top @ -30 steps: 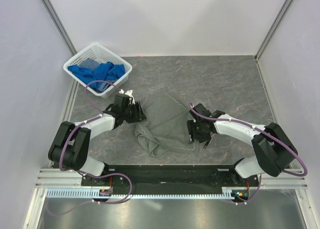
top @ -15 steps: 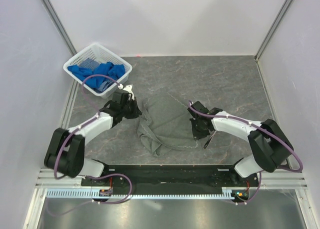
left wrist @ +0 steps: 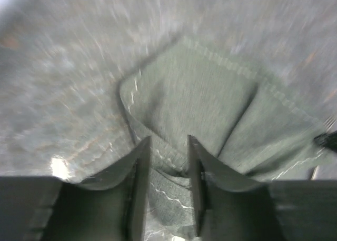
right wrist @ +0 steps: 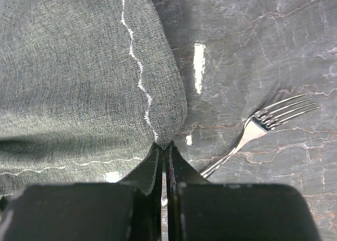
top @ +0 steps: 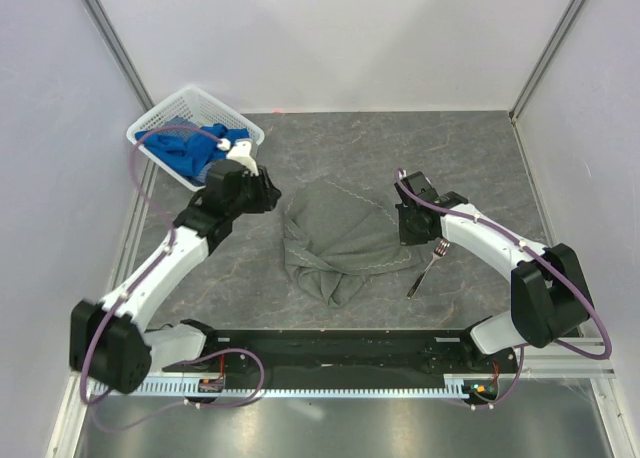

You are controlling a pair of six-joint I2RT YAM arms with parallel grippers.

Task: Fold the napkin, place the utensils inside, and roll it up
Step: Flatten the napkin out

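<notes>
Where the right gripper (right wrist: 164, 149) meets the cloth, its two fingers are pressed flat together on a hemmed corner of the napkin (right wrist: 79, 67), the pale stitching running right down into the pinch. Just beside that corner, on bare stone-patterned table (right wrist: 274, 51), lies the fork (right wrist: 254, 129), with its tines pointing away from the gripper and its slim handle slanting back under the fingers. It lies clear of the cloth and not inside it. From above, the same gripper (top: 405, 228) sits at the napkin's right edge. Across the cloth, the left gripper (left wrist: 168, 141) shows its fingers (left wrist: 138, 170) standing a little apart, with grey fabric and a line of stitching visible beyond the gap between them. That view is blurred, but they neither clamp the cloth nor straddle it. In the overhead view the left gripper (top: 270, 193) is raised in the air, just left of the napkin. The napkin (top: 340, 240) itself lies rumpled and partly doubled over in the middle of the table (top: 450, 158), between the two grippers. Its near edge is bunched into loose folds. At the far left corner a white basket (top: 190, 94) holds bright blue cloths (top: 185, 150), partly hidden by the left arm.
</notes>
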